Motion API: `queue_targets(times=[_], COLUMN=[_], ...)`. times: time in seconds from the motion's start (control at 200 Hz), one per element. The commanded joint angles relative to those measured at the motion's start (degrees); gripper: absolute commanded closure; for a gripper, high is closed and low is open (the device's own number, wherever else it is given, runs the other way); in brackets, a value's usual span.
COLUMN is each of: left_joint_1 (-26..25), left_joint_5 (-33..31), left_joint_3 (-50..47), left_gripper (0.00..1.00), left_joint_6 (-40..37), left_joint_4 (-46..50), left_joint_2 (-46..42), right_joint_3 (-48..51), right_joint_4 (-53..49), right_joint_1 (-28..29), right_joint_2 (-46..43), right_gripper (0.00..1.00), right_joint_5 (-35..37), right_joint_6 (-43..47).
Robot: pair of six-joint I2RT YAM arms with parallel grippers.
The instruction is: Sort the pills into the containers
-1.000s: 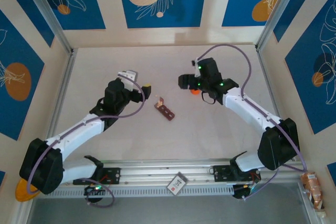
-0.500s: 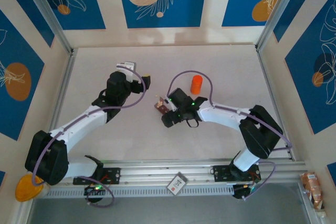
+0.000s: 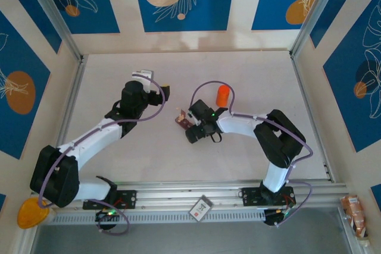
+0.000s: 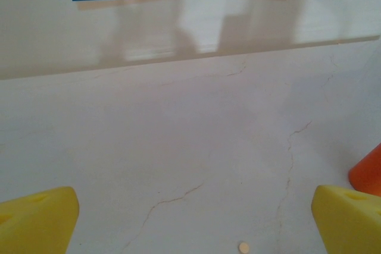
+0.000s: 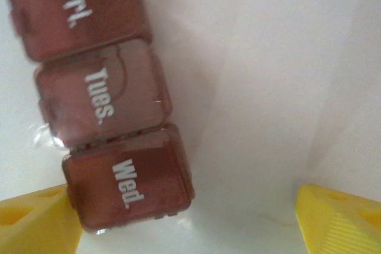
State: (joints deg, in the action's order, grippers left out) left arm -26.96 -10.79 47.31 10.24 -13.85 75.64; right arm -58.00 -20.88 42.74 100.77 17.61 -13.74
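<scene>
Adjoining containers (image 5: 101, 105), contents apparently hidden.

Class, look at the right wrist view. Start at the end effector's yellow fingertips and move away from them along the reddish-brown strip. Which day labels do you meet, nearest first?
Wed. compartment → Tues. compartment → Fri. compartment

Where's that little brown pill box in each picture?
Top view: pill box mid-table, below-left of the orange bottle.
Right wrist view: left side, lids marked Fri, Tues, Wed.
Left wrist view: the bottle sits at the right edge.
Shared landmark: the right hand, at the box in both.
</scene>
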Motion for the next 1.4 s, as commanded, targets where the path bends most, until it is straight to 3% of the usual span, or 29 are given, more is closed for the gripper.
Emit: queue_targets(times=[0.0, 0.45, 0.695, 0.86, 1.396], left_joint_1=[0.7, 0.8, 0.8, 0.9, 0.9], left_joint_5=[0.2, 2.0, 4.3, 5.8, 13.2], left_joint_3=[1.3, 1.9, 7.0, 10.0, 18.4], left_gripper=[0.00, 0.00, 0.00, 0.00, 0.00], left_joint_6=[0.8, 2.1, 2.9, 3.9, 2.9], left_joint_4=[-0.2, 0.1, 7.7, 11.5, 21.1], left_joint_2=[0.7, 2.8, 7.3, 10.3, 19.6], right_joint_3=[-1.2, -3.4, -1.8, -3.4, -0.4], right_joint_4=[0.3, -0.8, -2.5, -3.0, 1.8], right_joint_1=[-2.3, -10.6, -10.9, -11.0, -12.8], right_joint_2=[0.8, 0.3, -6.8, -7.6, -5.2], right_gripper=[0.11, 0.13, 0.15, 0.15, 0.34], right_joint_5=[-0.7, -5.6, -14.7, -17.2, -24.7], right_joint_6=[0.8, -0.4, -3.7, -7.3, -12.9])
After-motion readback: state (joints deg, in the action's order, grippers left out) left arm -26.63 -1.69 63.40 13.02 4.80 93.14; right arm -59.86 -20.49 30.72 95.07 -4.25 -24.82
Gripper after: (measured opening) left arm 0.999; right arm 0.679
